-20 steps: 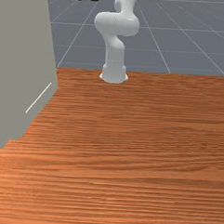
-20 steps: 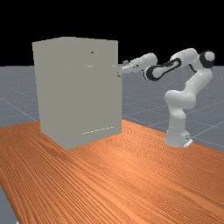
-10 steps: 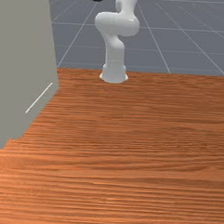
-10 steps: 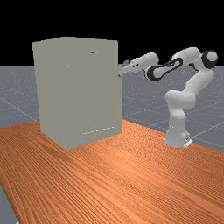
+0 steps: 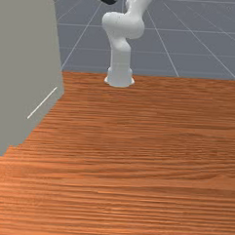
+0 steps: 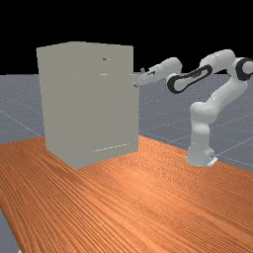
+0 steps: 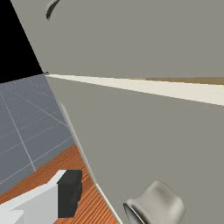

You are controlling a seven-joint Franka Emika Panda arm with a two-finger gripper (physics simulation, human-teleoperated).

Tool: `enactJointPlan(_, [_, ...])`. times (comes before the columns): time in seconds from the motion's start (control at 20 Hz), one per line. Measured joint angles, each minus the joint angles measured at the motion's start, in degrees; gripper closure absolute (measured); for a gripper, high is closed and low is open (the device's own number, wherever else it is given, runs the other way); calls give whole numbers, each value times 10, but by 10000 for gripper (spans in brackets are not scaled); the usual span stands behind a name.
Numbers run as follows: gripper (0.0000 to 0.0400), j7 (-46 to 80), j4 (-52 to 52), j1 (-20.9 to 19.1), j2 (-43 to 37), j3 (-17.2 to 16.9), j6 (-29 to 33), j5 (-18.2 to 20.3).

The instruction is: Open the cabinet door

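Silvery, the handle sits on the door near its upright edge, just inward of the wide-set gripper's visible finger with a gap between, yet the outward pull is already under way.

You have a table of orange-brown wood before you, its fine dark grain running side to side in the front view. In the far view, a paler sheen of light lies across its middle. Beyond it you see a blue-grey floor, crossed by thin pale lines, reaching back to a level horizon under a plain black backdrop.
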Motion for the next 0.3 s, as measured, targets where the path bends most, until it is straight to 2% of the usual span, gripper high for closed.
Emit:
enactJointPlan(0.1, [0, 6, -17, 9, -31, 30, -10, 17])
enactJointPlan(0.15, [0, 7, -31, 42, -57, 42, -16, 26])
enactJointPlan(0.2, [0, 7, -42, 91, -78, 64, -23, 28])
enactJointPlan(0.3, [0, 5, -41, 155, -63, 103, -18, 19])
